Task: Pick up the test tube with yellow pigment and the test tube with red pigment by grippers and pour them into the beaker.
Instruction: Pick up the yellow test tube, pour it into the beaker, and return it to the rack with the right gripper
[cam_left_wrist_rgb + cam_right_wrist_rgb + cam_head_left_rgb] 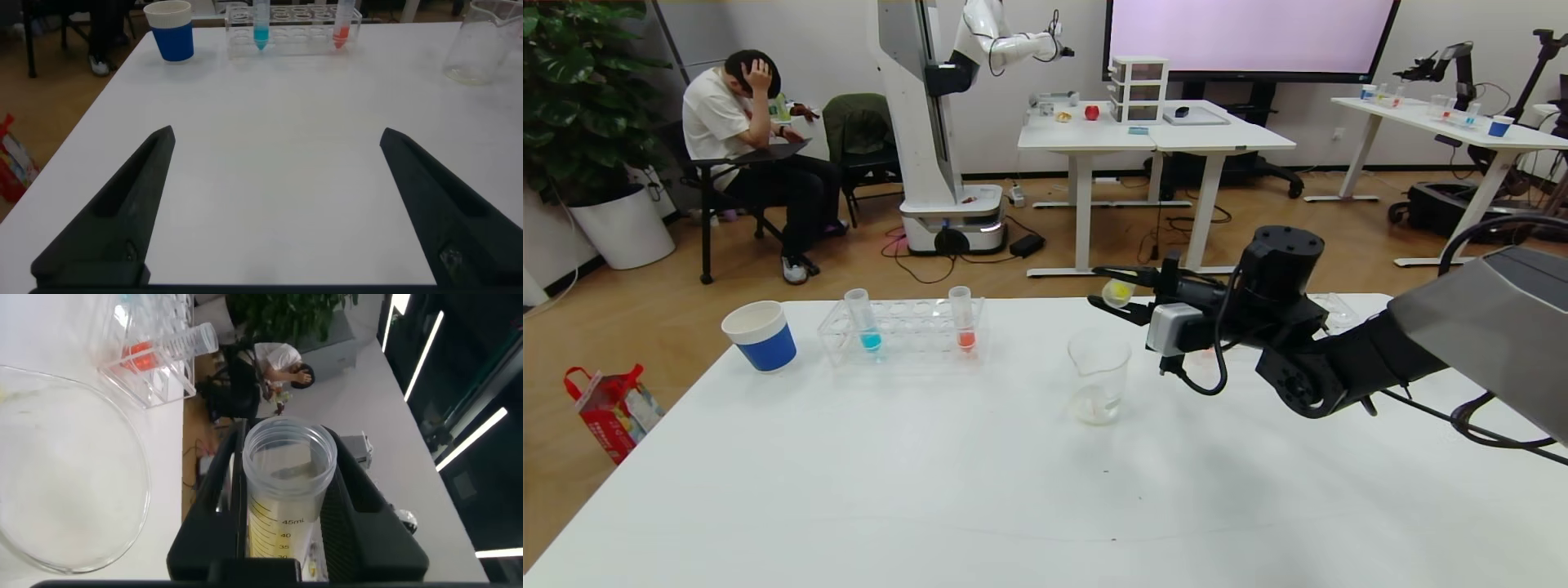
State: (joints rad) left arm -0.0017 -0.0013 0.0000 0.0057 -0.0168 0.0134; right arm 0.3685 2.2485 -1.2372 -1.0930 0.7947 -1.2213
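My right gripper (1119,292) is shut on the test tube with yellow pigment (1118,291), held on its side just above and beside the beaker (1098,376). In the right wrist view the tube's open mouth (290,461) sits between the fingers, next to the beaker's rim (143,469). The beaker holds a little pale liquid at its bottom. A test tube with red pigment (964,320) stands in the clear rack (903,328). My left gripper (278,143) is open and empty, low over the near table; it does not show in the head view.
A blue-liquid tube (864,320) stands in the same rack. A blue-and-white paper cup (760,335) stands to the rack's left. The white table (931,490) stretches toward me. Beyond it are a seated person, another robot and more tables.
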